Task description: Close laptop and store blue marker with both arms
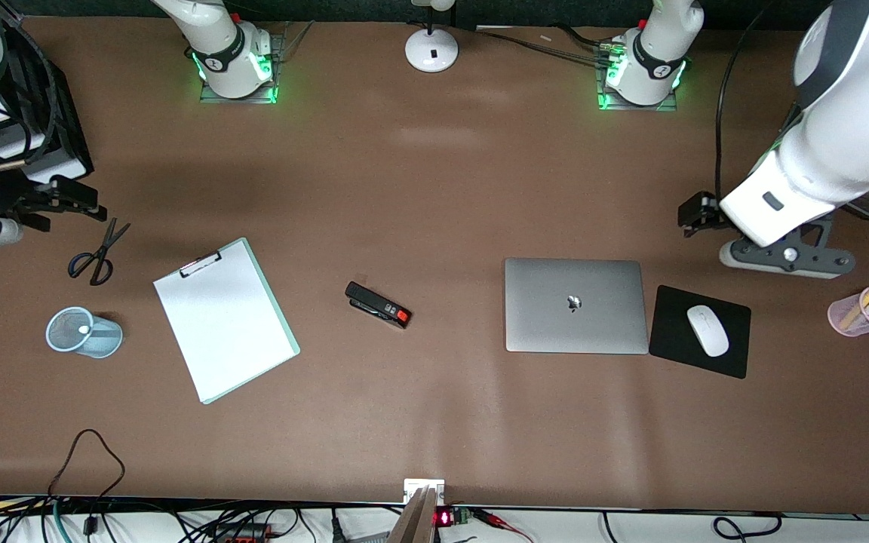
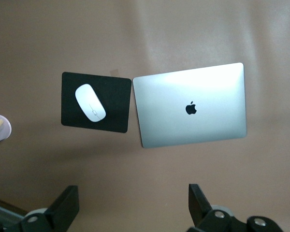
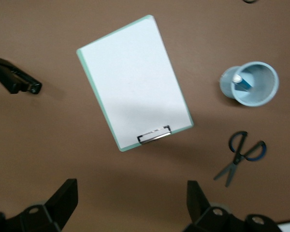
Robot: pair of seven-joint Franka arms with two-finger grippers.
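The laptop (image 1: 575, 305) lies closed on the table with its lid logo up; it also shows in the left wrist view (image 2: 191, 104). The blue marker (image 3: 241, 83) stands in a light-blue mesh cup (image 1: 84, 332) toward the right arm's end of the table, and only its pale end (image 1: 84, 329) shows in the front view. My left gripper (image 1: 695, 215) is open and empty in the air beside the laptop, and its own view (image 2: 133, 193) looks down on the laptop and the mouse. My right gripper (image 1: 65, 202) is open and empty in the air over the scissors area, and its own view (image 3: 130, 191) shows the same.
A clipboard with white paper (image 1: 223, 320), a black stapler (image 1: 378, 305) and scissors (image 1: 99, 253) lie on the table. A white mouse (image 1: 707, 330) sits on a black pad (image 1: 676, 358) beside the laptop. A pink pen cup (image 1: 868, 311) stands at the left arm's end.
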